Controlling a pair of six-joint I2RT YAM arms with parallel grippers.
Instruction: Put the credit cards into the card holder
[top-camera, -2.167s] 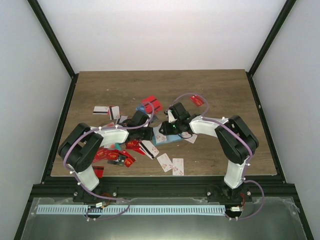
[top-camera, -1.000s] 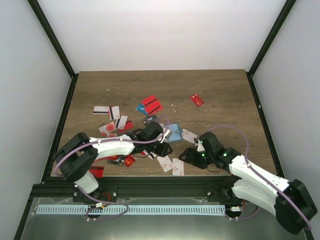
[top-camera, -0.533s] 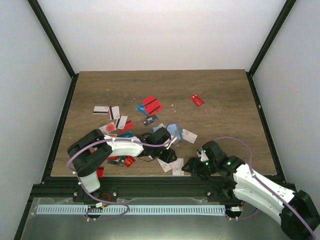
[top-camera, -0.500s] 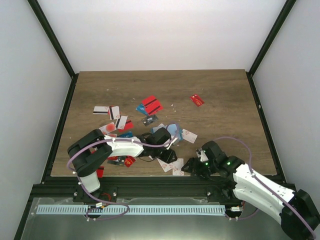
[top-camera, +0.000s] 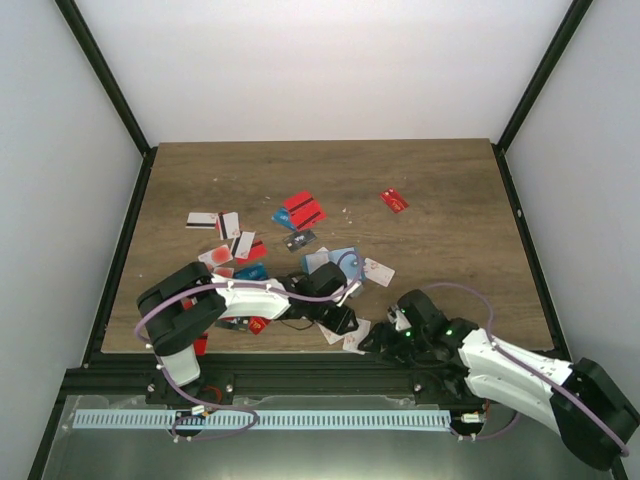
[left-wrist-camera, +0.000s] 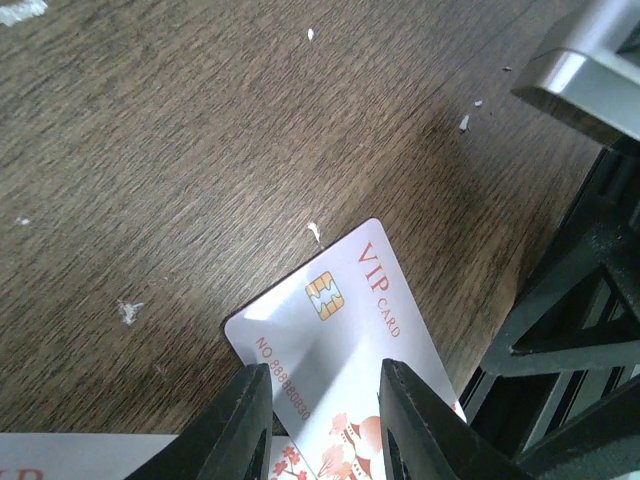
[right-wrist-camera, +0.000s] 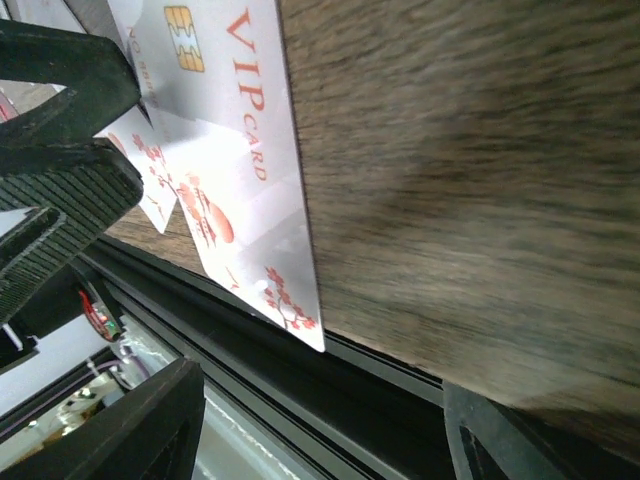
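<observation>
You had the left gripper (left-wrist-camera: 325, 375) low over the near edge of the table (top-camera: 430, 180), its two dark fingers (left-wrist-camera: 240, 425) apart and closed on nothing; the white VIP card (left-wrist-camera: 345, 335) lay flat on the wood under the gap between them, chip and lettering pointing away from the wrist; whether the tips touched the card I could not tell. A second white card (left-wrist-camera: 120, 455) showed just beside it at the bottom left of that view; the black frame (left-wrist-camera: 560, 330) ran close by on the right.

Your right gripper (top-camera: 372, 343) sat just beside the left one (top-camera: 338, 320) at the same edge, jaws spread wide and holding nothing; from its wrist the same VIP card (right-wrist-camera: 235, 150) lay ahead of the open fingers, one corner reaching the table's lip.

The card holder (top-camera: 343, 262) lay further up the table, apart from both grippers, behind the left wrist; more cards were scattered beyond it, among them a pair of red cards (top-camera: 303, 210) and a single red card (top-camera: 394, 200) well off to the right.
</observation>
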